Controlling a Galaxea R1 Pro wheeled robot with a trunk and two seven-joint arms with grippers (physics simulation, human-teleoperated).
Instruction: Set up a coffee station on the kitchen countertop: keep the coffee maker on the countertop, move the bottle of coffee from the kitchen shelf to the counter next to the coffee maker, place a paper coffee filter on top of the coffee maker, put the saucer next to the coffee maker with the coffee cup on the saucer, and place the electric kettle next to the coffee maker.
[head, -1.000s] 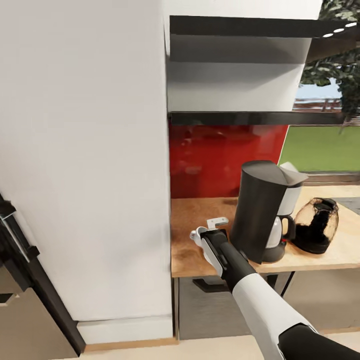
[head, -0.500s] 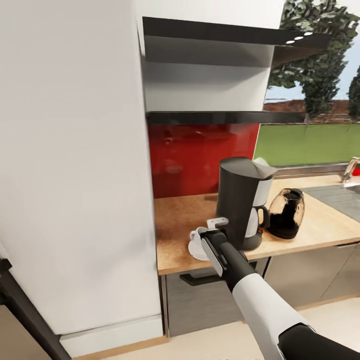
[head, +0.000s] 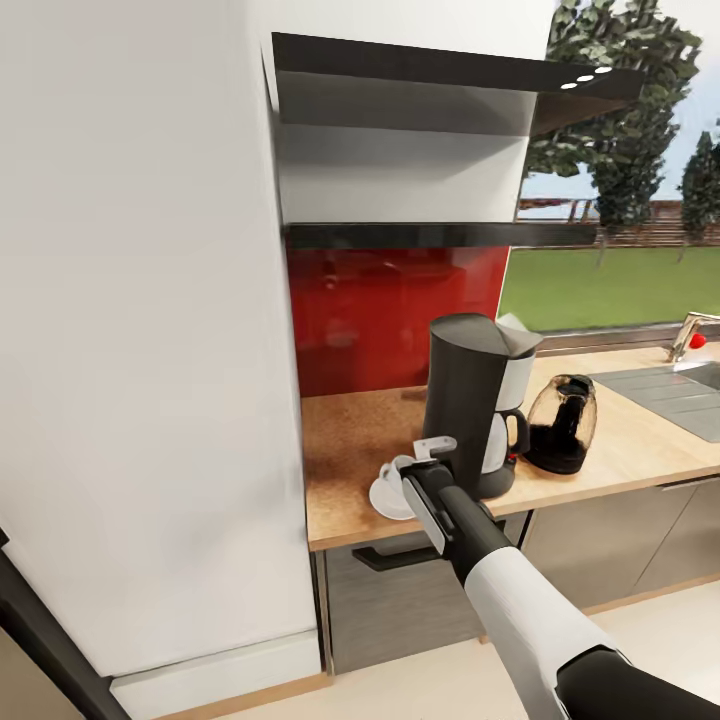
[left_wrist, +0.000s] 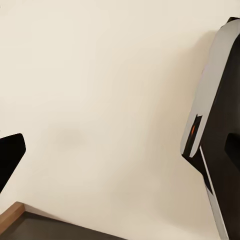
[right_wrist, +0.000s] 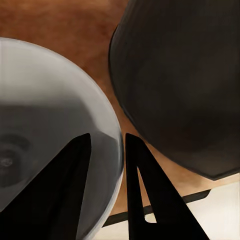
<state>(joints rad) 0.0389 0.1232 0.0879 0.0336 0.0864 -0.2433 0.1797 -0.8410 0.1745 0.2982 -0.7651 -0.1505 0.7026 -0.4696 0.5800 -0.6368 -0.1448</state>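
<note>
A kitchen corner with a tall white cabinet panel (head: 140, 330), a glossy red backsplash (head: 395, 310) and two dark empty shelves (head: 400, 234) above a light cork-toned wooden countertop (head: 350, 450); a window at the right looks out on lawn and trees. On the countertop stands the tall black coffee maker with a glass carafe (head: 472, 415), and just beside it, toward the sink, a rounded dark glass electric kettle (head: 562, 424). The right gripper (head: 428, 462) hangs over the counter's front edge, just left of the coffee maker, with the white coffee cup at its tip, above the saucer. In the right wrist view the two dark fingers (right_wrist: 75, 185) straddle the cup's pale rim (right_wrist: 112, 130), one on each side, pinching it, with the coffee maker's dark base (right_wrist: 180, 85) close alongside. The left wrist view faces the cream floor; whether the left gripper is spread or pressed together cannot be told.
</note>
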